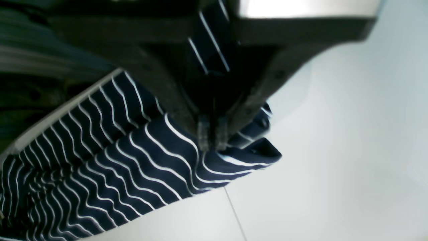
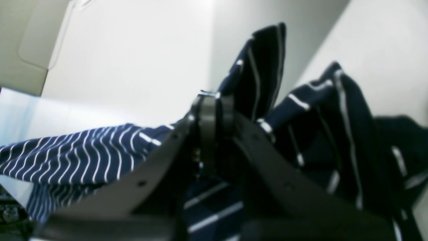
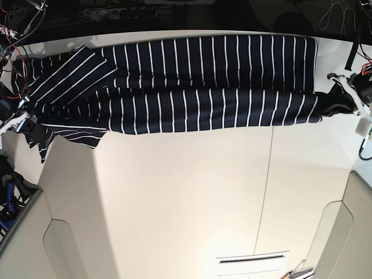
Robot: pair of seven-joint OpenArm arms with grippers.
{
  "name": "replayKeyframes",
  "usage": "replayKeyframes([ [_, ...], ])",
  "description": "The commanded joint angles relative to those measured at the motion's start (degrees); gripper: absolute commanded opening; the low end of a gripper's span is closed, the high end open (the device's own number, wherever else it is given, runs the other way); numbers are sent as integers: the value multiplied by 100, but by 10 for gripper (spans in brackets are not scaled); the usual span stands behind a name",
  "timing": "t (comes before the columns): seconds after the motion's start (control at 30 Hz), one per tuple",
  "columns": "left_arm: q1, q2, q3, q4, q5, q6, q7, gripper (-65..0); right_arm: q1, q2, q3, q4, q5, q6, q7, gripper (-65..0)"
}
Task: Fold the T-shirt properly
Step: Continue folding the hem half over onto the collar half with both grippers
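The T-shirt (image 3: 192,81) is dark navy with thin white stripes and lies stretched across the far part of the white table (image 3: 186,192), its near long edge folded over. My left gripper (image 1: 211,137) is shut on the shirt's corner (image 1: 240,157) at the right end in the base view (image 3: 336,100). My right gripper (image 2: 214,100) is shut on a bunched fold of the shirt (image 2: 264,70) at the left end in the base view (image 3: 26,113), near the sleeve (image 3: 58,75).
Cables and dark equipment (image 3: 17,17) sit beyond the table's far edge. A seam line (image 3: 264,174) runs down the table. Grey panels (image 3: 64,250) flank the near corners.
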Motion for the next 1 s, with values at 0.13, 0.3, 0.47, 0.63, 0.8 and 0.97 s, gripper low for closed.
replayKeyframes([
  [0.13,306,-114,-61,181,-107,-25,-81,-650,-361,109,140,457,129,22,79,-650],
  [0.3,656,-116,-61,498,-107,-25,-85,-650,-789,107,192,765,131,22,70,-650],
  [0.47,743,-114,-61,599,-94,-25,-76,-650,-1115,107,315,1005,151,22,68,-650],
  [0.63,745,-111,-61,599,72,-25,0,-650,-1451,103,623,1051,151,20,70,-650],
  [0.8,750,-111,-61,599,68,-25,31,-650,-1705,59,905,1049,133,17,94,-650],
  [0.97,951,-111,-61,599,63,-25,24,-650,-1757,28,911,1038,-140,9,109,-650],
])
